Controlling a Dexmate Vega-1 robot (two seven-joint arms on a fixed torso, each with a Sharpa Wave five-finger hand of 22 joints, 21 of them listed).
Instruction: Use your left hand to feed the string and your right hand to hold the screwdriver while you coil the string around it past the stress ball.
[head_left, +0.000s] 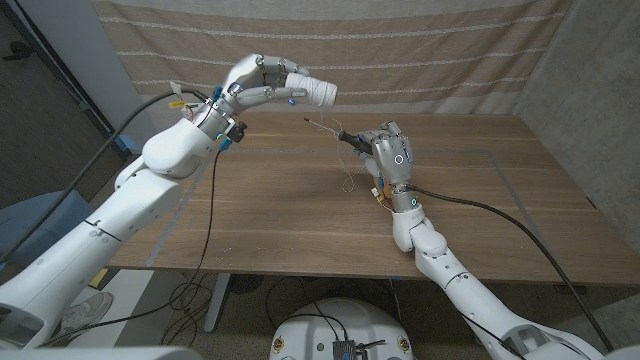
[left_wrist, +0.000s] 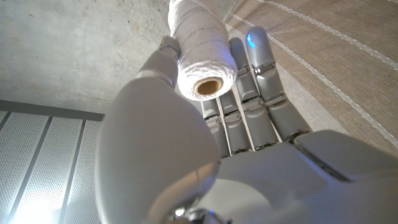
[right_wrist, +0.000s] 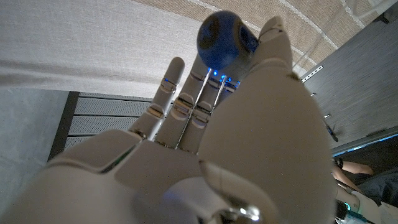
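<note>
My left hand (head_left: 255, 80) is raised above the table's far left and grips a white spool of string (head_left: 318, 92). In the left wrist view the spool (left_wrist: 202, 53) lies against the fingers (left_wrist: 261, 81), its hollow core facing the camera. My right hand (head_left: 392, 152) holds the screwdriver (head_left: 325, 128) over the table's middle, with the thin shaft pointing toward the spool. A dark lump (head_left: 350, 137) sits at the hand's front. The right wrist view shows a dark blue round ball (right_wrist: 225, 36) between thumb and fingers. A thin loose string (head_left: 350, 172) dangles below the screwdriver.
The wooden table (head_left: 270, 215) spreads under both arms, with faint tape lines on it. A black cable (head_left: 213, 190) hangs from the left arm across the table's left part. A striped curtain (head_left: 420, 50) closes off the back, with a grey wall on the right.
</note>
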